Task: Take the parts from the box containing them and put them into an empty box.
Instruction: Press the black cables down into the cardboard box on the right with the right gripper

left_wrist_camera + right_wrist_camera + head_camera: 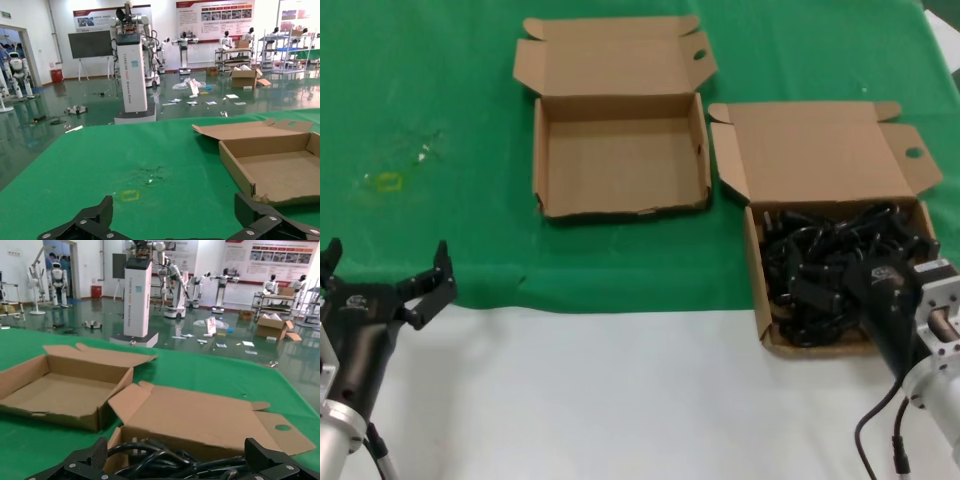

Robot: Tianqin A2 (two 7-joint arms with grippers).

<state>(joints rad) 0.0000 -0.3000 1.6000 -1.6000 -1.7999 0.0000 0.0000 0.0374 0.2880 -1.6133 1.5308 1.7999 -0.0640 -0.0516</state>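
Left end effector (385,270): it is held low at the near left, above the edge where the green cloth (420,100) meets the white counter (620,400). The fingers are spread apart and nothing is between them.
Empty box (620,160): it is placed in the middle of the green cloth, with the lid folded back to the far side. The long axis is seen running left to right, and the ragged front rim is turned toward the robot.
Box containing them (760,290): it stands just right of the empty box, partly on the white counter. Its lid is also opened to the far side, with one oval hole in the flap.
The parts (820,260): a tangled pile of black cords and plugs is seen inside the right box. No single direction can be given.
Right end effector (175,465): it is lowered over the near right part of the pile. In the right wrist view the fingers are seen wide apart, with cords between them but not pinched.
Only in wrist views: a hall with a white pillar (132,70) and other robots is shown behind the counter.
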